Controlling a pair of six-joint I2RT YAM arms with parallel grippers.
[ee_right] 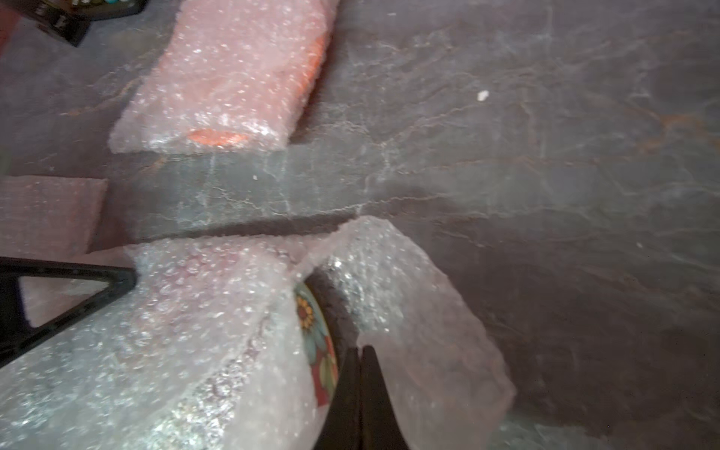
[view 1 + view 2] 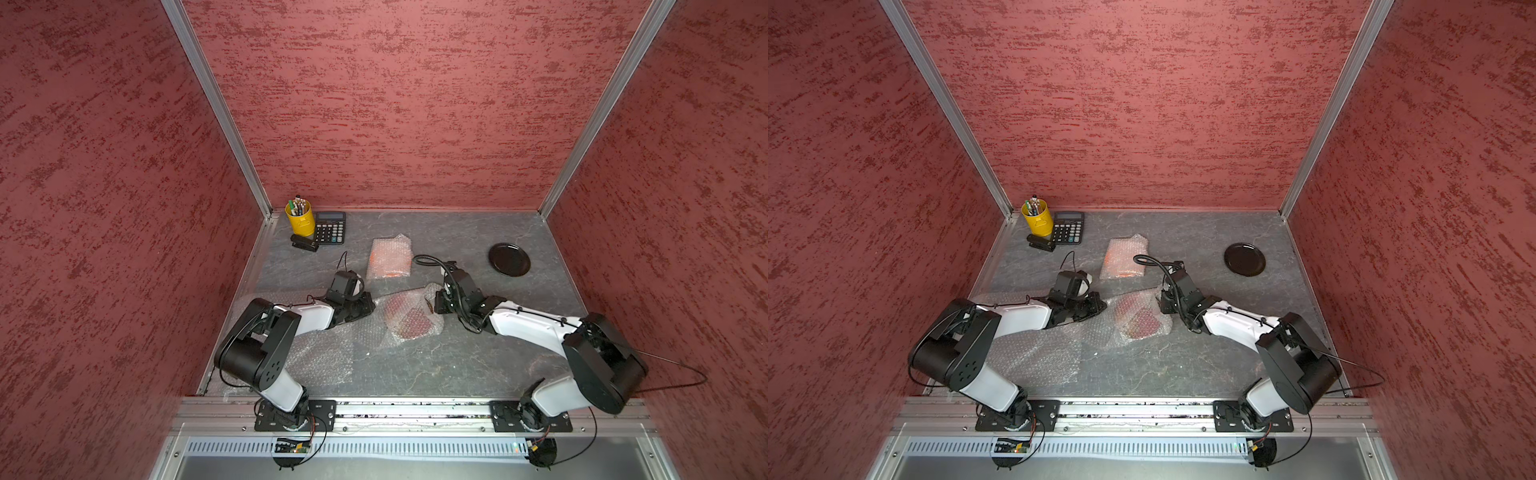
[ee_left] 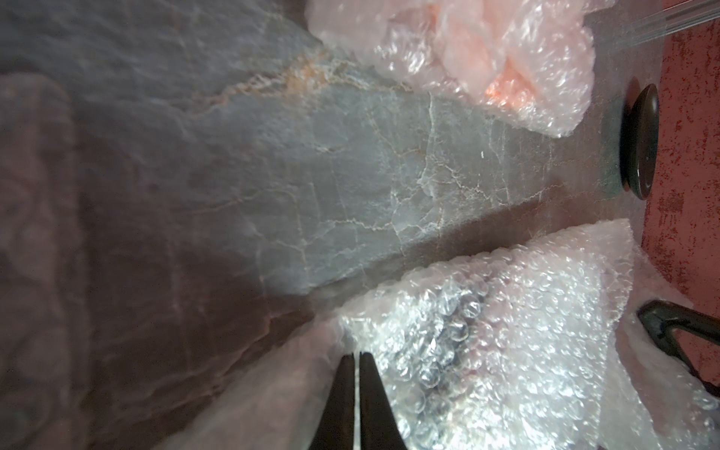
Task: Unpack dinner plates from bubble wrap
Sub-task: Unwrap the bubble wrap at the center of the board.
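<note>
Right end effector (image 1: pixel 359 350) jaws are being pressed together on bubble wrap (image 1: pixel 389 296) beside the red flowered plate (image 1: pixel 317 350) on the bench (image 2: pixel 457 361); its opposite edge is being pinched by the left end effector (image 3: pixel 356 355). Behind, the orange plate (image 1: pixel 220 137) is lying wrapped, the black plate (image 2: pixel 509 259) bare.

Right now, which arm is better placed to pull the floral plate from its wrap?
Right, likely. The right gripper is shut at the open end of the bubble wrap, where the floral plate shows. The left gripper pinches the wrap's opposite edge.
</note>
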